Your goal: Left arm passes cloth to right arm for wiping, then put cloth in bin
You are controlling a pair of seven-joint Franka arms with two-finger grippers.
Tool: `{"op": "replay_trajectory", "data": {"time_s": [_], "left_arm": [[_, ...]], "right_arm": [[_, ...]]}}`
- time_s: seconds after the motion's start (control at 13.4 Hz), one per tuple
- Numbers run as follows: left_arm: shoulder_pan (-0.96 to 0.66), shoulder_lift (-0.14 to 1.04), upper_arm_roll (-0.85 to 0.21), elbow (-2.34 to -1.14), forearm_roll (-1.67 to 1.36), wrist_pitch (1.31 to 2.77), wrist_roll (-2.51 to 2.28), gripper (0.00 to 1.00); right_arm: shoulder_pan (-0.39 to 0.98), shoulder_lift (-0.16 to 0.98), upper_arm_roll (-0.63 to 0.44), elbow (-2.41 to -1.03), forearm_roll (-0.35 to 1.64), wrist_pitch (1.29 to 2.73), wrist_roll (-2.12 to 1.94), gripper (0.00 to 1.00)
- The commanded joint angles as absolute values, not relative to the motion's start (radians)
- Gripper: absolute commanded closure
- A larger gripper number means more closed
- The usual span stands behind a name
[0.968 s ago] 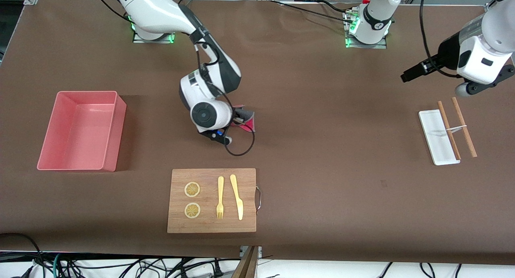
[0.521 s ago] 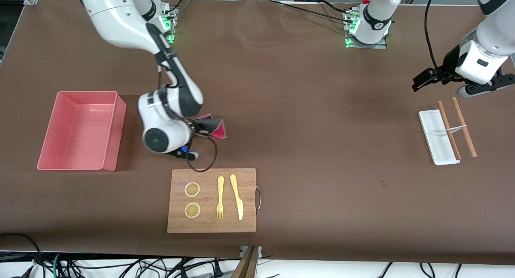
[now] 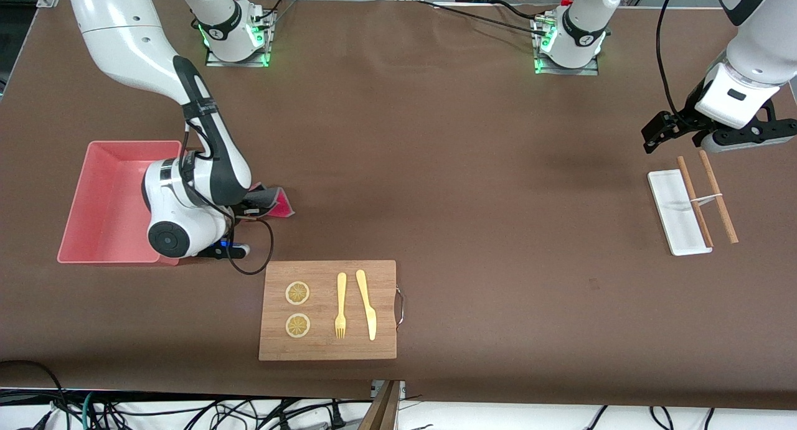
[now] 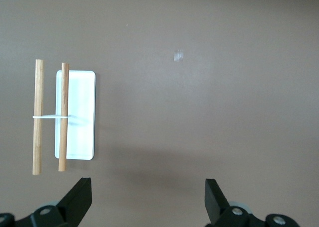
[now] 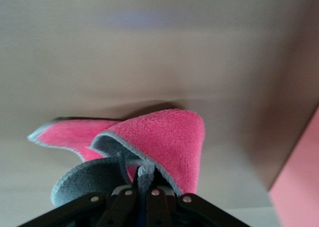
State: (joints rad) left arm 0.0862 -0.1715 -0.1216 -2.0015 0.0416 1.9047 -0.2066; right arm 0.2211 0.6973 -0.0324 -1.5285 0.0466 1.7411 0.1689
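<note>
Toward the right arm's end of the table [image 3: 473, 168] stands the bin [image 3: 81, 200], a salmon-pink tub with tall walls, part of it covered in the front view by the right arm's wrist; just beside the bin's wall that faces the table's middle, the right gripper [image 5: 142, 189] is clenched on the cloth [image 3: 271, 201], which hangs folded from the fingers with its magenta face outward and a dark grey flap beneath, over bare table and not over the bin; nearer the front edge of the table lies a wooden cutting board [image 3: 328, 349] carrying two lemon slices [image 3: 297, 292], a yellow fork [image 3: 340, 306] and a yellow knife [image 3: 367, 305]; toward the left arm's end lies a small white tray [image 3: 672, 221] with a pair of wooden sticks [image 3: 717, 195] joined by a white band, one stick resting across the tray's edge; over the table just beside these waits the left gripper [image 4: 148, 199], its fingers spread wide and released, holding nothing.
</note>
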Motion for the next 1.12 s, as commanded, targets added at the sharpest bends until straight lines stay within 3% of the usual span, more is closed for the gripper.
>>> {"op": "replay_trajectory", "data": {"time_s": [0.0,0.15,1.04], "left_arm": [[0.081,-0.022,-0.127,-1.73,0.066,1.713,-0.193,0.0],[0.08,0.027,-0.129,-1.628,0.064,1.631,-0.192,0.0],[0.017,0.023,-0.149,-1.621,0.066,1.626,-0.187,0.0]], "right_arm": [[0.224,0.684,-0.025,-1.529,0.023,1.736,0.141,1.0],[0.25,0.687,-0.015,-1.529,0.034,1.764,0.193,1.0],[0.572,0.75,-0.012,-1.526,0.276,2.12,0.754,1.0]]}}
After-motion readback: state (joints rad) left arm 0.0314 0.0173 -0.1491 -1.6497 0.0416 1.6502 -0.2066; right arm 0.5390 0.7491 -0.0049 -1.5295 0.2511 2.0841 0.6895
